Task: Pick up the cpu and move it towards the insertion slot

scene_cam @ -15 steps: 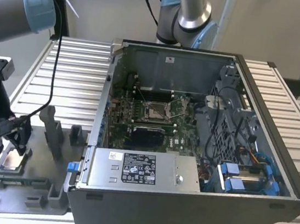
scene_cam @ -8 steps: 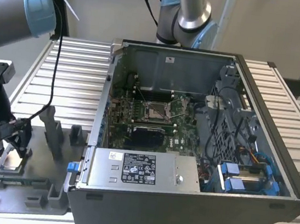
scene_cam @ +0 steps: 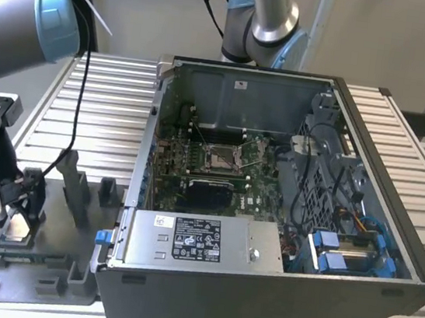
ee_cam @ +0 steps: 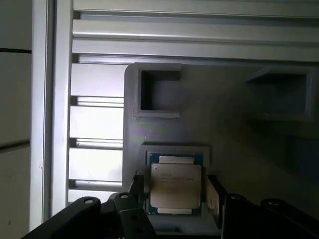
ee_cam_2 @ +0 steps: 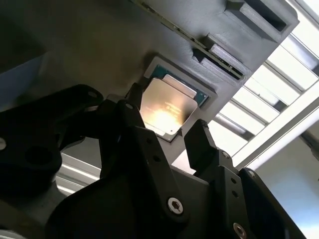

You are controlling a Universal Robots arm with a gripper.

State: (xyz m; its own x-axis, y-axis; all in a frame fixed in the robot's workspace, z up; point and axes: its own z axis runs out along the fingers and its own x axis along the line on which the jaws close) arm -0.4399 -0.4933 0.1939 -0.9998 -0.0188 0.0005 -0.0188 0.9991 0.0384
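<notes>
1. Step in hand, as I judge it: the pick-up, at the grasp; no carry begun.
2. Gripper sits low over the grey fixture, which lies on the exterior view's left of the case, just beside its front corner.
3. Cpu lies flat in its square pocket in that fixture, silver face up; outside the case, well apart from the slot.
4. Jaws are spread about as wide as the chip; in both wrist views one of the fingers stands at each of two opposite edges, very close; I cannot tell whether either touches; I read no grip yet.
5. Slot is inside the case, on the green board, near the middle of the back wall; its frame looks open, brownish centre bare.
6. My judgement on the grasp: it calls for an even squeeze on both edges; chip kept level; a straight lift to clear the pocket walls; any tilt risks jamming a corner.
</notes>
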